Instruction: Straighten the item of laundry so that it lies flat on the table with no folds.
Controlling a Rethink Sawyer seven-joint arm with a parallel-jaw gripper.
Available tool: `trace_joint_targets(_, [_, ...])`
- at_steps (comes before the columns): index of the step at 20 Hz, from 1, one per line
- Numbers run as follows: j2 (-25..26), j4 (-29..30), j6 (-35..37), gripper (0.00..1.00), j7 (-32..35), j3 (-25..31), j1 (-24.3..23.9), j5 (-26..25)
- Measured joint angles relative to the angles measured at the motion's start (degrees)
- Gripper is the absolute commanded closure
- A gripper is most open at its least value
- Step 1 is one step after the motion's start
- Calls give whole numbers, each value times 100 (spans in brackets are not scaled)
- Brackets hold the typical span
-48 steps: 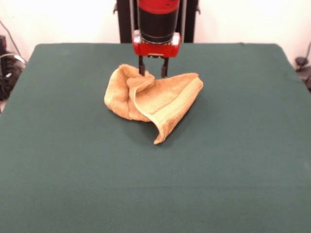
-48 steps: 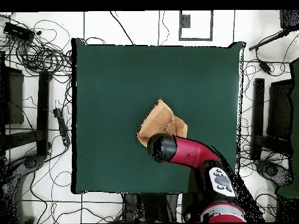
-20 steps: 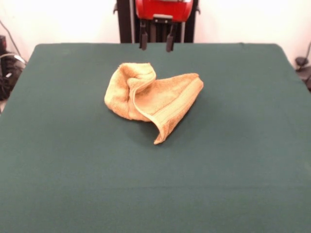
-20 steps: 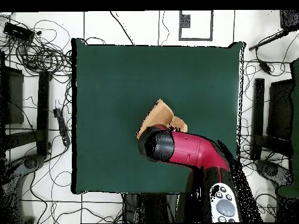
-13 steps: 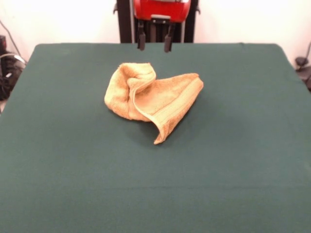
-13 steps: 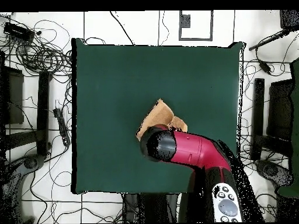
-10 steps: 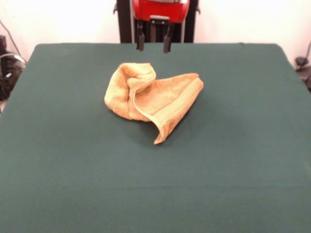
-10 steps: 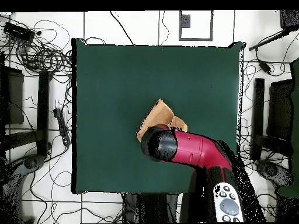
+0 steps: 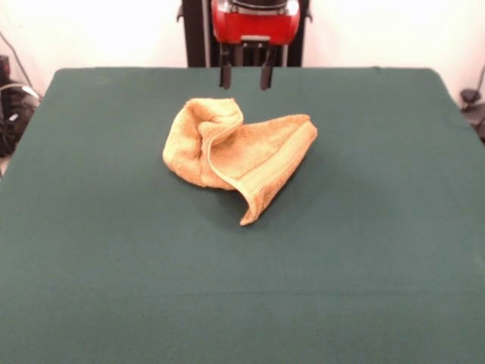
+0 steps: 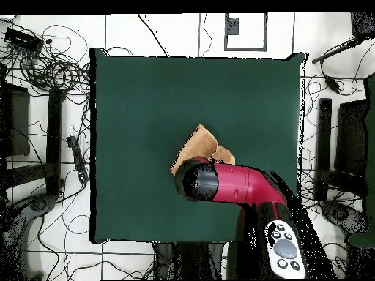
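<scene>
above the crumpled towel, gripper parted and empty, green table beneath

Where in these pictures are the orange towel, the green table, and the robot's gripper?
towel [image 9: 254, 155]: front view, on the middle of its crumpled cloth.
table [image 9: 364, 258]: front view, on a bare stretch of green cover.
gripper [image 9: 245, 77]: front view, midway between its two dark fingers, which hang apart above the towel.
</scene>
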Motion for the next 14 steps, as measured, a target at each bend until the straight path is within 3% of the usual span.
trace_joint_targets(14, [184,-95,0,0,0,293,-22,-411])
